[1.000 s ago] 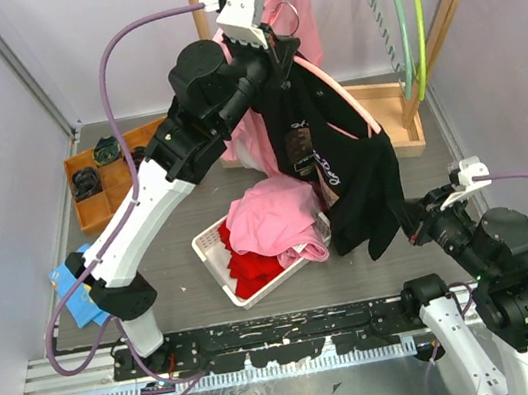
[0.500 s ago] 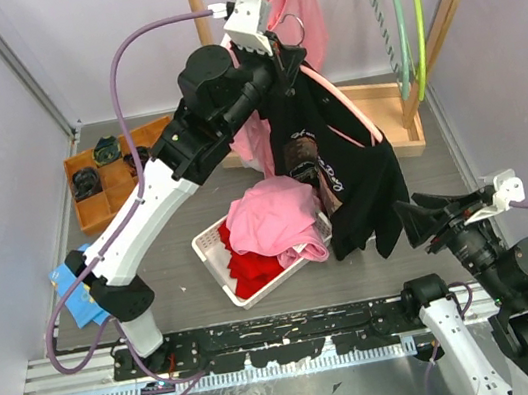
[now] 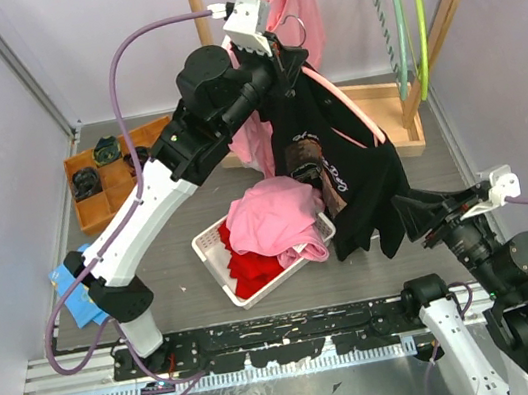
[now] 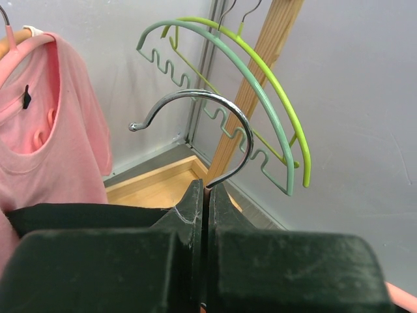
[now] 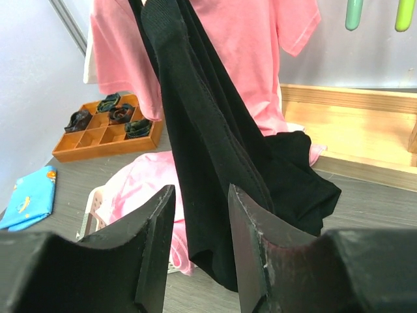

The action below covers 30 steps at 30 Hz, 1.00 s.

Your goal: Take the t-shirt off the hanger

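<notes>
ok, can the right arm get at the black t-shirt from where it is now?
Probably yes. The right gripper is open and the black t-shirt hangs straight ahead of it, nothing between. The left gripper holds the hanger up by its hook.

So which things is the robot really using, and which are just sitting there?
In the job: black t-shirt, hanger, left gripper pinching its hook, right gripper open by the shirt.
Just lying about: white basket of clothes, orange tray, green hangers, blue cloth, hanging pink shirt.
</notes>
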{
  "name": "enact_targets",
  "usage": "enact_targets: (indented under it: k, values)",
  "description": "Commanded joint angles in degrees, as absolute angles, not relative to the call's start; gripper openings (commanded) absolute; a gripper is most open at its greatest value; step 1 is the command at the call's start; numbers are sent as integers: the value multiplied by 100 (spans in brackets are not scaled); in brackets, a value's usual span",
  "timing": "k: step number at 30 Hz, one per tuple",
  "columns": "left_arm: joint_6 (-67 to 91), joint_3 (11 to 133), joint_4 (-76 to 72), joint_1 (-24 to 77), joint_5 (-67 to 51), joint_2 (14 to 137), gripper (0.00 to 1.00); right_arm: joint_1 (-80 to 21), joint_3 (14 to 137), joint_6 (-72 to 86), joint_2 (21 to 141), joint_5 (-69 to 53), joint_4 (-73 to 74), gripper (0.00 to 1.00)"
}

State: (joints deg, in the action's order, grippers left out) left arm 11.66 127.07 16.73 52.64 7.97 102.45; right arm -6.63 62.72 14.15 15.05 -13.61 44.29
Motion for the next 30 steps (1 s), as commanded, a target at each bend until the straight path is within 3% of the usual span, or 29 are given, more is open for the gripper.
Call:
enact_targets:
  k: [1, 4, 11, 14, 16, 21, 25, 30]
  values:
    - [1313, 12764, 1168, 5230, 661, 9870, 0, -650, 6216, 1476, 1641, -1271, 4017, 42]
    - [1360, 12723, 1152, 5231, 621, 9811, 0, -649, 6177, 1468, 1680, -1249, 3983, 39]
    - [1382, 12756, 1118, 5232, 590, 9726, 0, -650, 6072, 1517, 1625, -1115, 3990, 20]
    - [1416, 12752, 1121, 5233, 547, 9670, 0, -650, 6077, 1553, 1605, -1035, 4008, 5]
    - [1428, 12728, 1125, 5232, 541, 9642, 0, -648, 6090, 1585, 1590, -960, 4029, 1]
    - [1419, 12768, 1137, 5231, 567, 9627, 0, -650, 6119, 1615, 1544, -988, 4148, 1]
    - [1415, 12788, 1181, 5233, 563, 9655, 0, -646, 6212, 1580, 1431, -1011, 4145, 27]
    - [1424, 12762, 1210, 5230, 566, 9700, 0, -650, 6512, 1496, 1440, -1090, 4140, 37]
